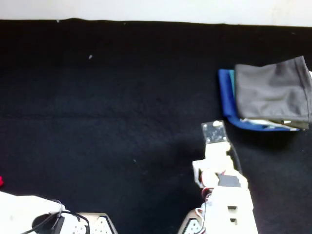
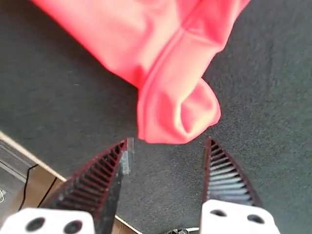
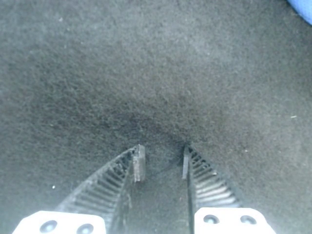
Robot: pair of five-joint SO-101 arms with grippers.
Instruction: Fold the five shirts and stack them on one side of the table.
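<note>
A stack of folded shirts (image 1: 268, 97) lies at the right side of the table, a grey one on top and a blue one at the bottom. A red shirt (image 2: 161, 58) lies crumpled on the black cloth just beyond my left gripper (image 2: 168, 144), which is open with its tips close to a rolled red fold. A sliver of that red shirt (image 1: 1, 182) peeks in at the table's left edge. My right gripper (image 3: 161, 158) is open over bare black cloth, with a blue corner (image 3: 302, 7) of the stack farther off. The right arm (image 1: 219, 165) stands front right, left of the stack.
Black cloth (image 1: 122, 97) covers the whole table up to a white wall at the back. The table's wooden edge (image 2: 29, 165) and floor lie beside my left gripper. The left arm's white base and cables (image 1: 44, 217) sit at the front left.
</note>
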